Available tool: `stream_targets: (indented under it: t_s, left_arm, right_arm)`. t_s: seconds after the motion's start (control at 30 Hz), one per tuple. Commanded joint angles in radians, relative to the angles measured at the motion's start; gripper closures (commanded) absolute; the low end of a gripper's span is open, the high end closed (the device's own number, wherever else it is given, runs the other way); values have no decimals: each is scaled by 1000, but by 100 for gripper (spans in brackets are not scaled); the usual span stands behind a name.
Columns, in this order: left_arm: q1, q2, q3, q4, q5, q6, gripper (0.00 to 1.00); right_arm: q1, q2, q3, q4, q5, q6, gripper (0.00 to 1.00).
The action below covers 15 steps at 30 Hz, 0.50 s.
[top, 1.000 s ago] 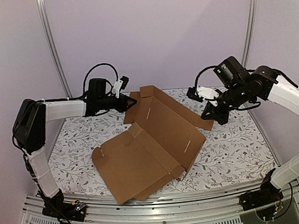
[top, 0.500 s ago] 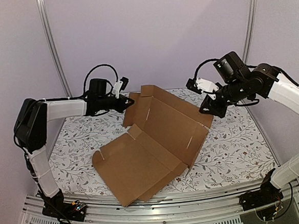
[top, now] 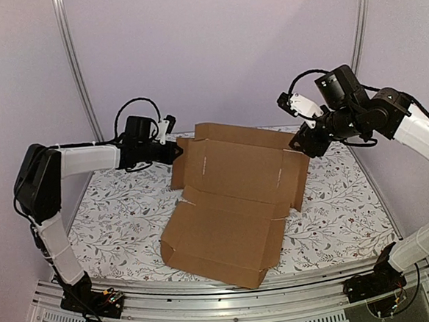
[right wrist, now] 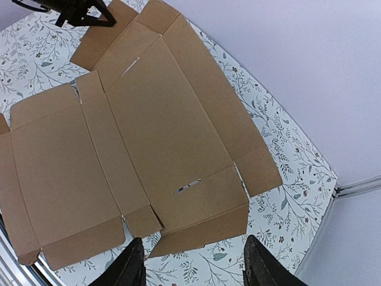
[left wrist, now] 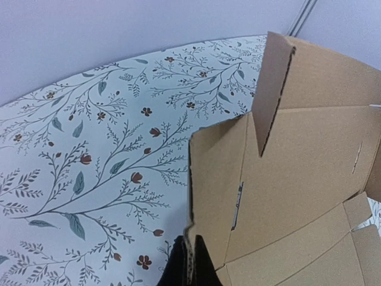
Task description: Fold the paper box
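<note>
Left arm: the left fingers (top: pixel 174 150) are clenched on the edge of the left side flap of the paper box (top: pixel 234 182), toward the far edge of the table (top: pixel 115 212), left of centre.

Paper box: it sits mid-table, partly folded. The rear panel stands raised toward the far edge. The front panel lies flat, reaching toward the near edge.

Right arm: the right fingers (top: pixel 302 143) are released and spread apart at the box's upper right corner, toward the far-right corner. Contact with the cardboard cannot be determined.
</note>
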Motion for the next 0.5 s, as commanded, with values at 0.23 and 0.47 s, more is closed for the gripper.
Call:
stream_targets:
  t_s: [0.23,0.47]
  left_arm:
    - [-130,-178,-226,12,-136,-26,100]
    - [-171,-271,-349,80,-189,-23,100]
  right_arm:
    - [5,-12,-7,8,61,36,36]
    - [3,62,5,-10,-26,-30,33]
